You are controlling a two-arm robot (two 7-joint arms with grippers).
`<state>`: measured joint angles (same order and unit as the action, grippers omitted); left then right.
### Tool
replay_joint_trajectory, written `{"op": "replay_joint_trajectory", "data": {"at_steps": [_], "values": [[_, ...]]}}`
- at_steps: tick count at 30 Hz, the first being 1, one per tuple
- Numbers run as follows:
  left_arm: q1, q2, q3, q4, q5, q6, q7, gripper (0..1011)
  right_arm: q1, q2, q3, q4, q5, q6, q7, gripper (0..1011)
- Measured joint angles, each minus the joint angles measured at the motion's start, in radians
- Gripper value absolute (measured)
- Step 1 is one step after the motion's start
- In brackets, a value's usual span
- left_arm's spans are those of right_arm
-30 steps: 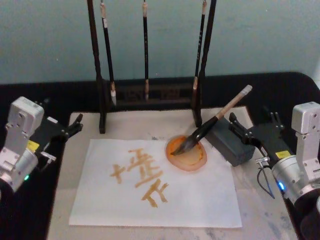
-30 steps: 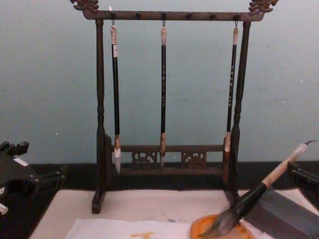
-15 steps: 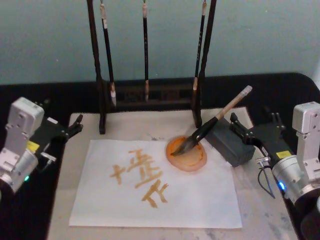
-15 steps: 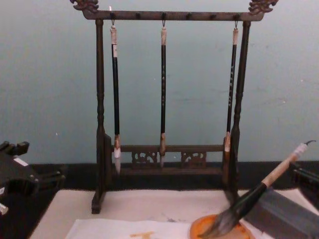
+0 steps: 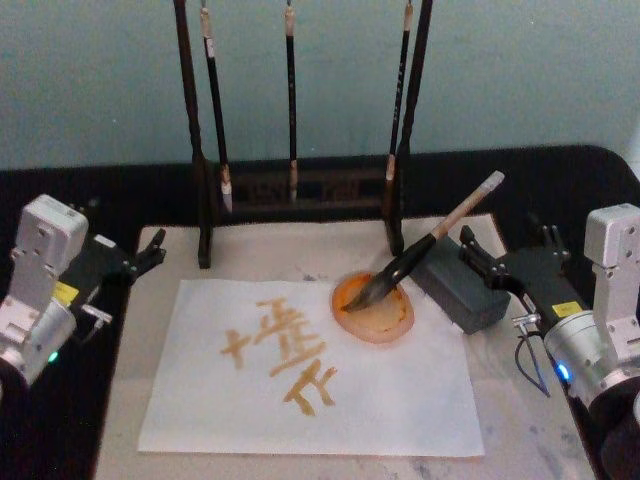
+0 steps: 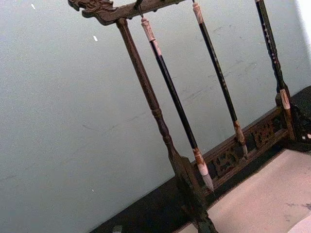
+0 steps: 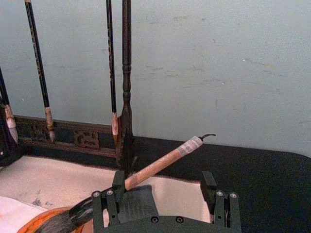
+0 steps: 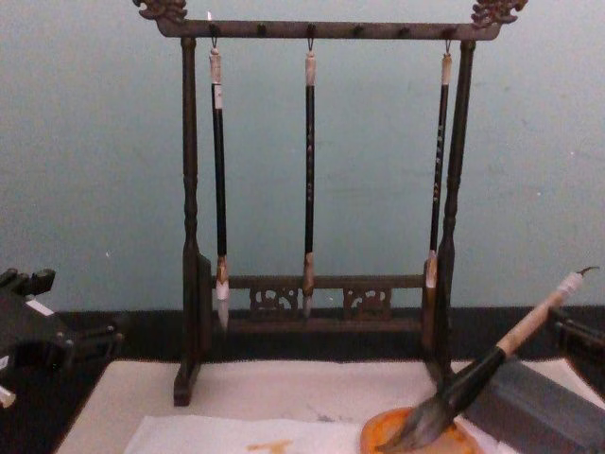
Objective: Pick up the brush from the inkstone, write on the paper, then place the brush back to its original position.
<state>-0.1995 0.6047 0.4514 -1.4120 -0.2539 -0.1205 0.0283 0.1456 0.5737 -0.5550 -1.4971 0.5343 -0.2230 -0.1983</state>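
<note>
brush: thick bamboo-handled brush (image 5: 425,245), bristles in round orange inkstone (image 5: 374,309), handle leaning on grey box (image 5: 462,286)
paper: white sheet (image 5: 310,370), orange strokes
right gripper (image 5: 478,262): fingers open, near the handle
left gripper (image 5: 148,252): fingers open, left edge

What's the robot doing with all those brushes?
Right now nothing is held. The thick bamboo-handled brush leans with its bristles in the round orange inkstone, its handle propped on a grey box. The white paper already bears orange strokes. The open right gripper waits to the right of the box; the left gripper sits aside.
</note>
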Motion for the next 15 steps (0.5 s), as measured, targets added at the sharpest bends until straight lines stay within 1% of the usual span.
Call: {"op": "replay_joint_trajectory", "data": {"at_steps": [15], "values": [[0.0,0.0,0.0,0.0,0.0,0.0,0.0,1009,0.0,0.0,-0.001,0.0,0.001,-0.001,0.0,1000]]}}
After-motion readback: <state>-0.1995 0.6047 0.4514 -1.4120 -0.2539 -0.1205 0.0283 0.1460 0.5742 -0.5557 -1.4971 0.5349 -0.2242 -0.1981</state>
